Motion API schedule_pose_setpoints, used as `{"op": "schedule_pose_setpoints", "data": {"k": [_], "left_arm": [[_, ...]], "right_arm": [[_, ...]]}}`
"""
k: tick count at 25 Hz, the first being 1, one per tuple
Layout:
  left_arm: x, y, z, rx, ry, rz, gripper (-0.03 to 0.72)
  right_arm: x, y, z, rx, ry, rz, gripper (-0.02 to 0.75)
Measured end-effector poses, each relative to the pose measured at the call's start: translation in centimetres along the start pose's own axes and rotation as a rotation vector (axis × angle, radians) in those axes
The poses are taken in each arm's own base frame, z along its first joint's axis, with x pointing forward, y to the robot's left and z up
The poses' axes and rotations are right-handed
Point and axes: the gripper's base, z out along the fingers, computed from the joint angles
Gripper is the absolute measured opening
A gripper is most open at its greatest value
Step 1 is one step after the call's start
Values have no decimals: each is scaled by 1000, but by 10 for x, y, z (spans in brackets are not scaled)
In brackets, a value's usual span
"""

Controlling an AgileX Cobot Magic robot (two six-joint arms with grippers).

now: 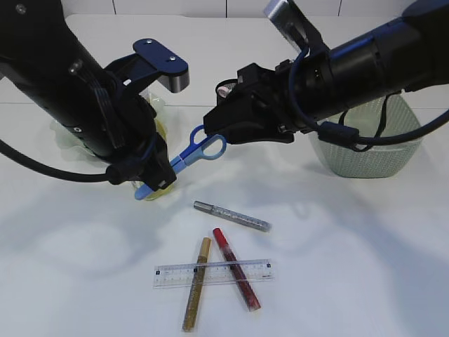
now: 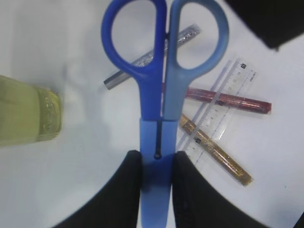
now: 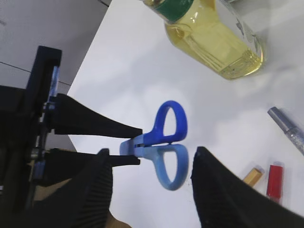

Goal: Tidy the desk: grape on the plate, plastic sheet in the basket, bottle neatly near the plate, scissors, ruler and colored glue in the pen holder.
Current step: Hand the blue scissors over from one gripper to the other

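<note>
Two tools, left clamped on scissors (sheathed blades), right wide around handles, ruler on surface.

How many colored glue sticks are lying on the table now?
3. The silver glue stick lies alone behind the others. The red glue stick and the gold glue stick both cross the ruler. None appears hidden.

Slanted exterior view from above; close wrist views, all sharing scissors.
</note>
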Motion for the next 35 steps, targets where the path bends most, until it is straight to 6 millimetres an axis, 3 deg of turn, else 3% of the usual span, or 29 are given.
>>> {"op": "schedule_pose_setpoints", "data": {"k": [19, 23, 30, 35], "left_arm": [[-2, 0, -1, -2, -8, 0, 134], [-2, 0, -1, -2, -10, 0, 134], [-2, 0, -1, -2, -10, 0, 133], [-2, 0, -1, -4, -10, 1, 133]], "right_arm": [[3, -30, 32, -69, -17, 138, 425], [4, -30, 33, -72, -17, 142, 347], [3, -25, 33, -132, -25, 138, 88], [2, -24, 33, -141, -29, 132, 54]]}}
